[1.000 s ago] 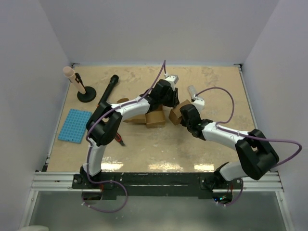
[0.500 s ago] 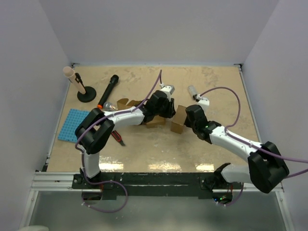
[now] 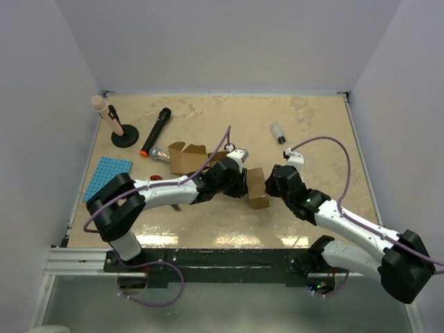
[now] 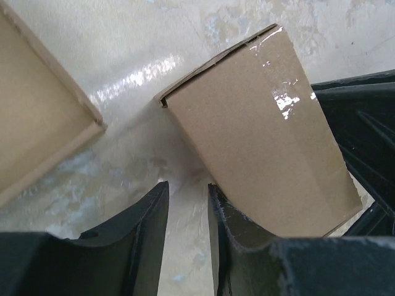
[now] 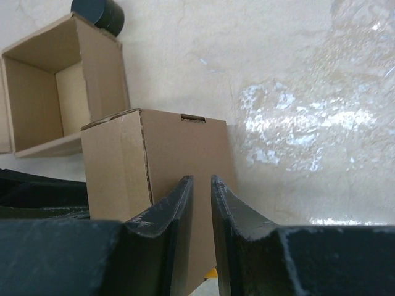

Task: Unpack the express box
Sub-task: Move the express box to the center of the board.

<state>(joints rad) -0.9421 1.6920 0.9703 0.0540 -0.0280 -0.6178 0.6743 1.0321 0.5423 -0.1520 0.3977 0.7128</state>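
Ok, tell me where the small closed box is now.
In the top view, the small closed box sits near the centre, just right of the open box.

Small closed box (image 3: 257,189) hemmed in: left gripper (image 3: 243,183) tight on one side, right gripper (image 3: 271,185) on the other. Open carton (image 3: 186,158) blocks far-left approach. Table (image 3: 326,118) far right passable, bar what looks like a small bottle (image 3: 277,132).

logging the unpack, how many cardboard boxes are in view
2: an open box left of centre, and a small closed box to its lower right. Another could be hidden.
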